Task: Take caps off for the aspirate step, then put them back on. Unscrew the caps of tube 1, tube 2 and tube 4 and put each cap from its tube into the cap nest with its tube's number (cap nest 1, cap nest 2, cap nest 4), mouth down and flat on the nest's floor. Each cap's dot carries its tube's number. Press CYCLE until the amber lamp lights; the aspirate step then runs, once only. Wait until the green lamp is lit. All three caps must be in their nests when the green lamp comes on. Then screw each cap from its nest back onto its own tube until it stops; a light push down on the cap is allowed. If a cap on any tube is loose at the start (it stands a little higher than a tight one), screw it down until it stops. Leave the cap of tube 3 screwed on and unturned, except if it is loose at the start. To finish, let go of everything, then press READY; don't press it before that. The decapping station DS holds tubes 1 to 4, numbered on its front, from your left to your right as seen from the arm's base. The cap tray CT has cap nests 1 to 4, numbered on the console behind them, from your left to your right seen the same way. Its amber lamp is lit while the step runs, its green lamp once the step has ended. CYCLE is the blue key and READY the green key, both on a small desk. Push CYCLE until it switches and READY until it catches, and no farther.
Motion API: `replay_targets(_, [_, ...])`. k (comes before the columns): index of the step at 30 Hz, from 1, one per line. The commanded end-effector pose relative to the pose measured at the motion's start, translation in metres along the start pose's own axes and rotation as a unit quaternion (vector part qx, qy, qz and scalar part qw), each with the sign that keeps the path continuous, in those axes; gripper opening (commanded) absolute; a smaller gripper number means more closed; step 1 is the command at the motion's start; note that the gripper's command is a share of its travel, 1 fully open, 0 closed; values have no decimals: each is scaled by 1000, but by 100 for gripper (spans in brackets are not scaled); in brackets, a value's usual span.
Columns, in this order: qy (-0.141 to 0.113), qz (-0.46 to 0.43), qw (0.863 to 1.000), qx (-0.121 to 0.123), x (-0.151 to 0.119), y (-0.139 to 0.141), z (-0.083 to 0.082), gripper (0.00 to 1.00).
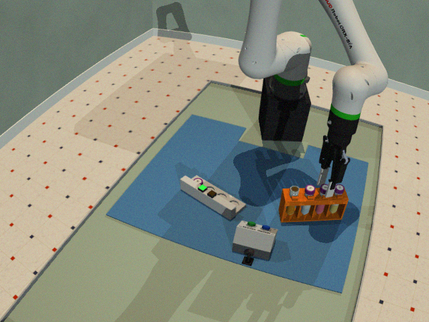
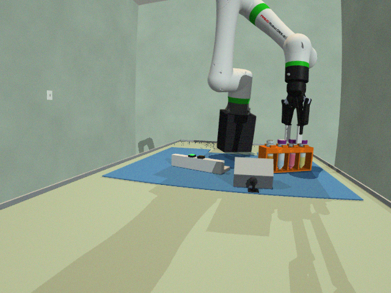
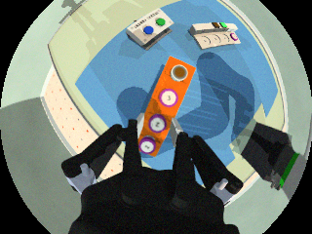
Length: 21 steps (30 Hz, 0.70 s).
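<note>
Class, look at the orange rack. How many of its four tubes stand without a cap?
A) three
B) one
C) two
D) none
B: in the orange rack, only the end tube shows an open brown mouth. The other three tubes carry purple caps.
</note>
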State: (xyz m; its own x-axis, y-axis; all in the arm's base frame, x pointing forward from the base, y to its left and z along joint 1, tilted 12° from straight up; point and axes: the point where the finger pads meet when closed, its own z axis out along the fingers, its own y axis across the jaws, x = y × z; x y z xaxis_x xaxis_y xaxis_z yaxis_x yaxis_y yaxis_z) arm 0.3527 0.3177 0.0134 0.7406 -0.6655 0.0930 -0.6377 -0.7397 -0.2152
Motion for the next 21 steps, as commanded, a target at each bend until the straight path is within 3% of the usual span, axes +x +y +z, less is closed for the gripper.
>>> replay_targets(1, [-20, -138, 990, -5, 0, 0, 0, 35])
replay_targets(9, [-20, -139, 990, -6, 0, 0, 0, 35])
replay_targets(10, [-20, -139, 990, -6, 0, 0, 0, 0])
replay_targets(21, [-20, -139, 990, -6, 0, 0, 0, 0])
